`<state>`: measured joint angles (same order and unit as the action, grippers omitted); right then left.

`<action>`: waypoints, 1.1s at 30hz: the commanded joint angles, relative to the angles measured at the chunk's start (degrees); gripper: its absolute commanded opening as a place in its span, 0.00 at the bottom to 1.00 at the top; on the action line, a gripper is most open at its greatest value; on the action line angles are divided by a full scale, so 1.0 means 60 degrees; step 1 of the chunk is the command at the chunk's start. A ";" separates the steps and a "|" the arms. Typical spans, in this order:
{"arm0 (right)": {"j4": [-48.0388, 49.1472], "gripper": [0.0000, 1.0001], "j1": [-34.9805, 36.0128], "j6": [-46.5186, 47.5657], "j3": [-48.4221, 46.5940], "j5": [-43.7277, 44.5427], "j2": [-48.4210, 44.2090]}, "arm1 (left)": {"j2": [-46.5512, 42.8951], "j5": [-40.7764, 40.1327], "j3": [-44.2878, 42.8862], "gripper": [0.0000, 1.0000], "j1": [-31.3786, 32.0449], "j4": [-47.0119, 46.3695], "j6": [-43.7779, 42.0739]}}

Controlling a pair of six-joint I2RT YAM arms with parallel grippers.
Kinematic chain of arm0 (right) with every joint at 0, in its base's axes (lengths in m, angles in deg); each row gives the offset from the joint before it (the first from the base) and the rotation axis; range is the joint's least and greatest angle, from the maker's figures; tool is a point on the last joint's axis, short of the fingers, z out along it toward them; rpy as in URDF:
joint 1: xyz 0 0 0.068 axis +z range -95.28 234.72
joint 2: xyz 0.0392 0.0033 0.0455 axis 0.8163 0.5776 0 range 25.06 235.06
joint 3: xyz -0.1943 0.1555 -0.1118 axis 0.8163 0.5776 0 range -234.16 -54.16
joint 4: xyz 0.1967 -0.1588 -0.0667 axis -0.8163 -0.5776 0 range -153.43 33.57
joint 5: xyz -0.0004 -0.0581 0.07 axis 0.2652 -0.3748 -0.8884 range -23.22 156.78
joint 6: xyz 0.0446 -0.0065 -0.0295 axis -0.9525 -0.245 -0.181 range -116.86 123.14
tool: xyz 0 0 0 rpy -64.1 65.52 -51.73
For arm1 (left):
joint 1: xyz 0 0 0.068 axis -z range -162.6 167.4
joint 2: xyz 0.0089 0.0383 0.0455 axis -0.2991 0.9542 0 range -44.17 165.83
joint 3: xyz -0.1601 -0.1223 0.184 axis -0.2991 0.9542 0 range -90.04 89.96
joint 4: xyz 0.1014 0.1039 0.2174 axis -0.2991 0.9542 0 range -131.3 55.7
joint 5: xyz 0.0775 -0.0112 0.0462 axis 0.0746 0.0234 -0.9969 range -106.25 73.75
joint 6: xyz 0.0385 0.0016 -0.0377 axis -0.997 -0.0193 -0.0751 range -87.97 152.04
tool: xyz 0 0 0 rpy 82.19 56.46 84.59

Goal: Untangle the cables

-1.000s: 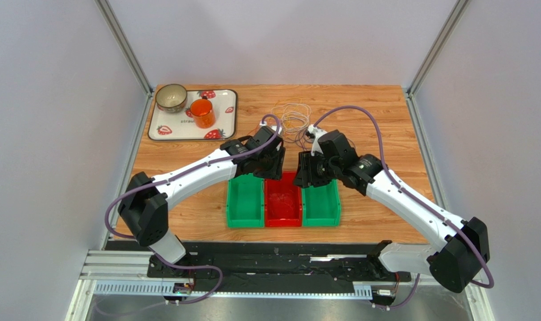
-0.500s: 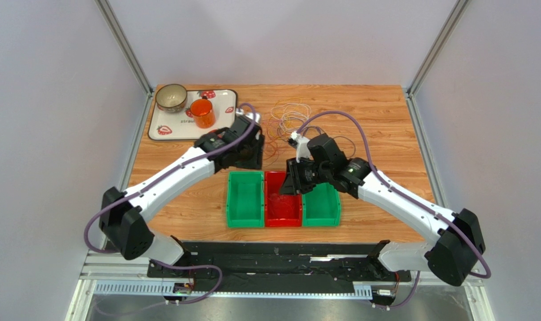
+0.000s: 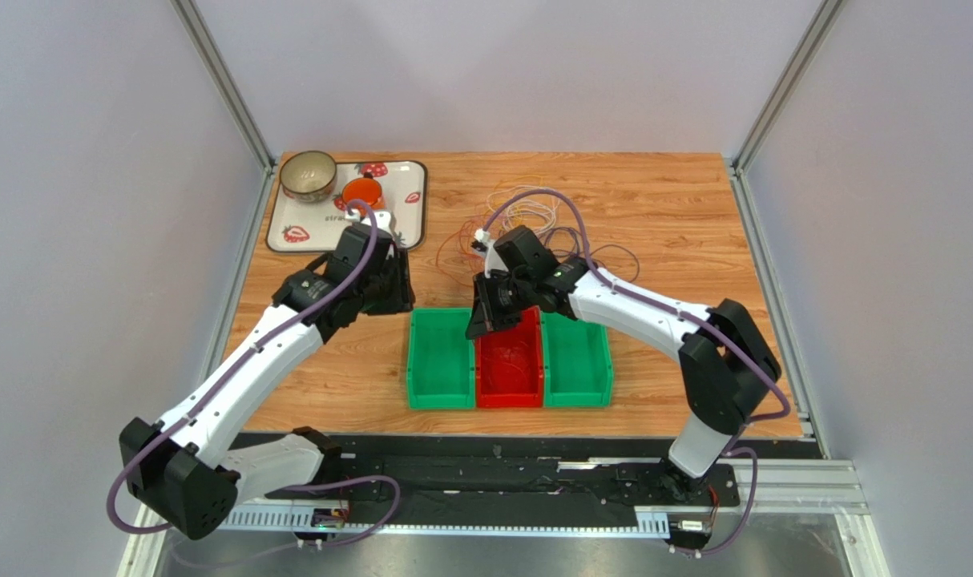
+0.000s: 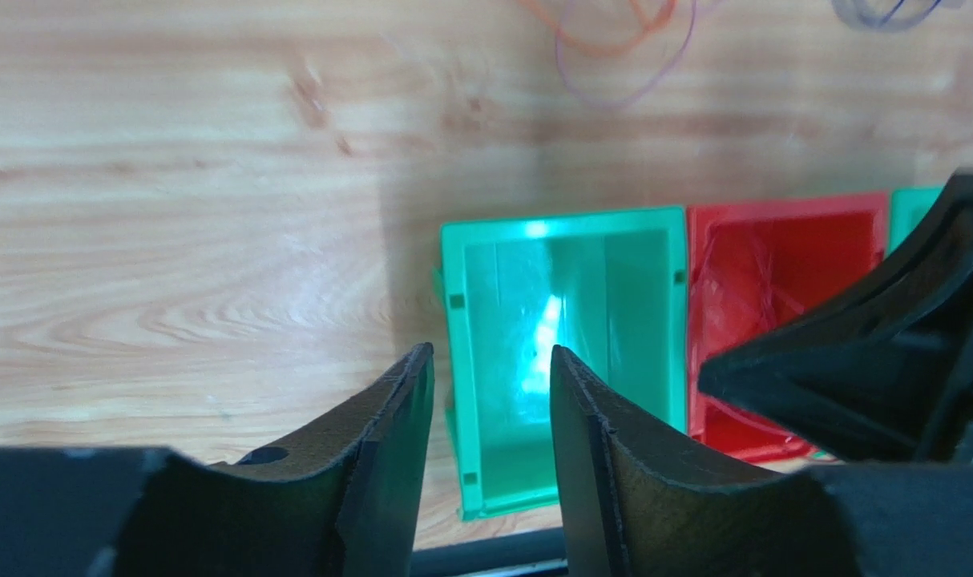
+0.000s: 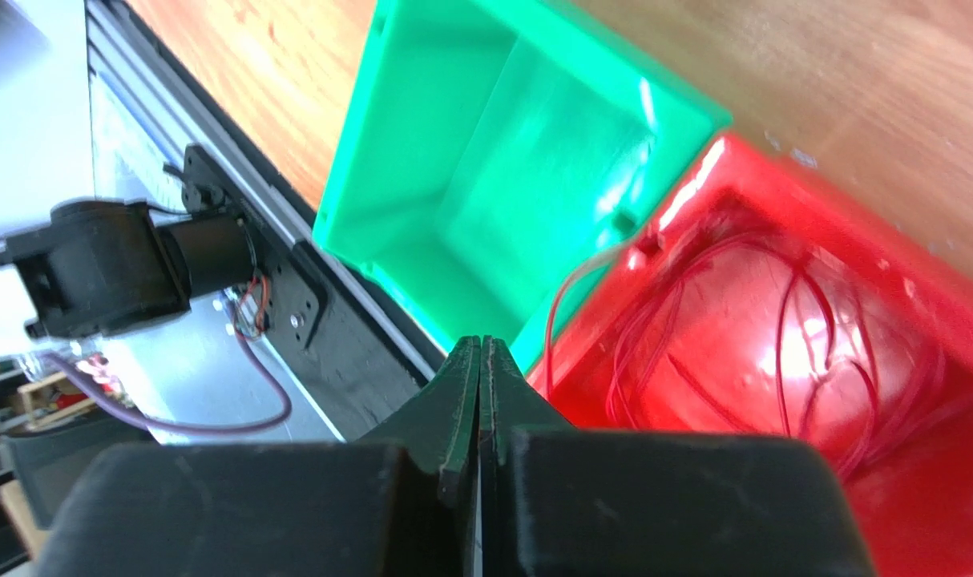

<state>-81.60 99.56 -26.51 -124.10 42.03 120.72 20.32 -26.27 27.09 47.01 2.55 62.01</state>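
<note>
Left hand (image 4: 489,367): fingers apart, empty, over the near edge of the left green bin (image 4: 564,222).

Right hand (image 5: 482,351): fingers pressed together at the red bin (image 5: 865,241) corner.

Cables (image 3: 530,214): loose loops on the bench (image 3: 684,204) beyond the bins, and orange-red strands in the red bin.

Tray (image 3: 410,192): lettering reads "stra", remainder hidden.

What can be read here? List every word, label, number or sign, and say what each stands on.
"str...": the start of a small printed word on the white strawberry tray; the rest is not legible.
No other text, label or number can be read in any view.
</note>
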 commanded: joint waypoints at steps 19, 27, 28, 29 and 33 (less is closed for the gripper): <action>-0.0155 0.00 -0.0003 0.0034 -0.1294 0.0535 0.1430 | 0.2025 0.1905 0.1631 0.37 0.0002 -0.2534 0.0556; -0.0375 0.00 -0.0163 0.0298 -0.1031 0.0771 0.1255 | 0.2464 0.1744 0.1690 0.36 0.0002 -0.2651 0.0526; -0.0376 0.00 -0.0178 0.0312 -0.0972 0.0786 0.1240 | 0.2508 0.1700 0.1690 0.36 0.0002 -0.2651 0.0526; -0.0405 0.00 -0.0222 0.0313 -0.0928 0.0815 0.1167 | 0.2523 0.1685 0.1690 0.36 0.0002 -0.2666 0.0526; -0.0405 0.00 -0.0325 0.0342 -0.0752 0.0859 0.0918 | 0.2640 0.1685 0.1675 0.36 0.0002 -0.2636 0.0512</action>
<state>-83.57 98.55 -25.90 -129.93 45.59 129.05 35.88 -15.45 36.83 47.01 -11.59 65.14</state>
